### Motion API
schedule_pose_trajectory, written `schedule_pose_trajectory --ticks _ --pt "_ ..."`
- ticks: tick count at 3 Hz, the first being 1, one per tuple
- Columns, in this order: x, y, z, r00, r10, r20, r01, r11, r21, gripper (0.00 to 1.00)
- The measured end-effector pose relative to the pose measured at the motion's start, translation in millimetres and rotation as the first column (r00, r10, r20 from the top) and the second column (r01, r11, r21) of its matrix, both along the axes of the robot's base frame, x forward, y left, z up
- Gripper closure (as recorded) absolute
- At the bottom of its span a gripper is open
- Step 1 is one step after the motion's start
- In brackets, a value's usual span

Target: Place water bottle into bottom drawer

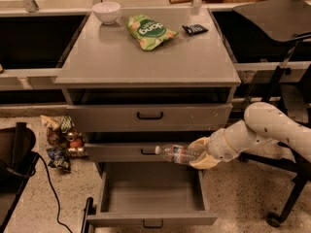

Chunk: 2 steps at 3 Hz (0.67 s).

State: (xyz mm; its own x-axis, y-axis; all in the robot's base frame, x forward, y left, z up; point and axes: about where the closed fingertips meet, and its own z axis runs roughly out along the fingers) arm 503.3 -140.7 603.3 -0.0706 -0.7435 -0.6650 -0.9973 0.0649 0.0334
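My arm reaches in from the right, and its tool [200, 154] is clenched around the base end of the water bottle [176, 154]. The bottle lies level, white cap pointing left, in front of the middle drawer [116, 152] and above the bottom drawer [150, 220], towards its right wall. That drawer is pulled out, its grey floor in plain view. On the counter [146, 64] sit a white bowl [107, 11], a green snack bag [148, 31] and a small dark packet [195, 29]. A black chair [284, 57] stands close on the right.
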Motion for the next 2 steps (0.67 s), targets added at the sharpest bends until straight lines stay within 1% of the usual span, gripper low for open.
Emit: schedule_pose_trajectory --ticks 1,2 --pt "0.1 0.0 -0.2 1.0 0.0 0.0 0.0 1.0 0.0 1.0" --pt "5.8 0.2 -24.2 0.9989 -0.045 -0.016 0.045 0.999 -0.01 1.0"
